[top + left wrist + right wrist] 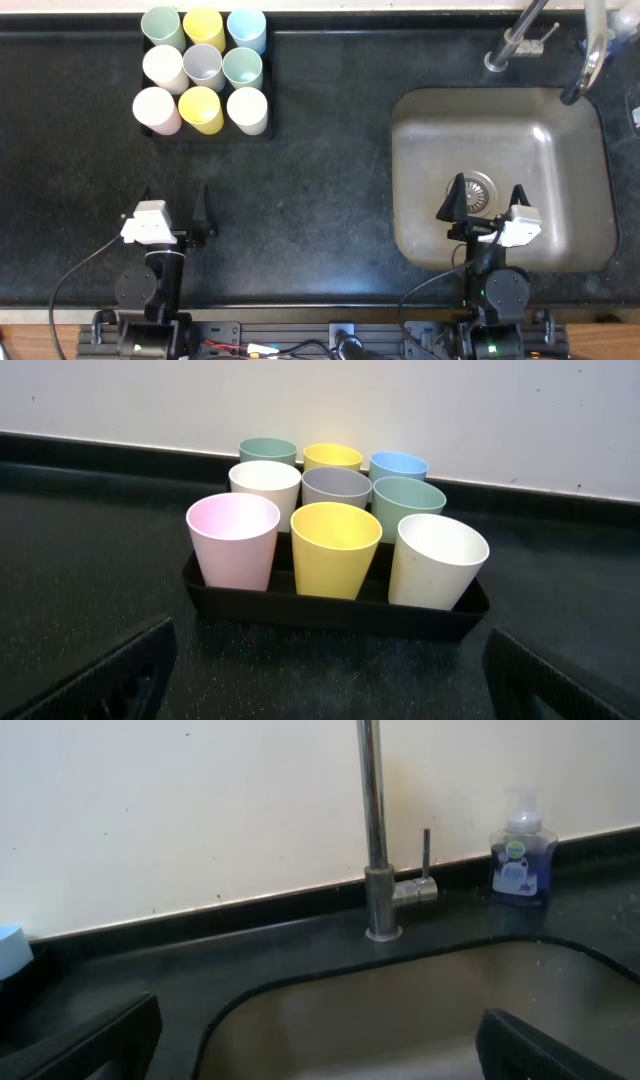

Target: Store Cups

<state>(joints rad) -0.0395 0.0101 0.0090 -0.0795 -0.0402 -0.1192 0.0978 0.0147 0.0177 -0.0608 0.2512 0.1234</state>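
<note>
Nine plastic cups stand upright, mouths open, in a three-by-three grid inside a shallow black tray (pixel 300 610) on the dark table (pixel 90 560). In the tray's front row, from its left end, are a pink cup (pixel 233 540), a yellow cup (pixel 335 548) and a cream cup (pixel 436 560). The tray's middle row holds a white cup (pixel 265 488), a grey cup (pixel 337 488) and a pale green cup (pixel 408 500). The back row holds a sage green cup (pixel 267 452), a second yellow cup (pixel 332 457) and a blue cup (pixel 398 464).

nine cups (pixel 204 68) in black tray (pixel 223 133), steel sink (pixel 420 130)
</note>
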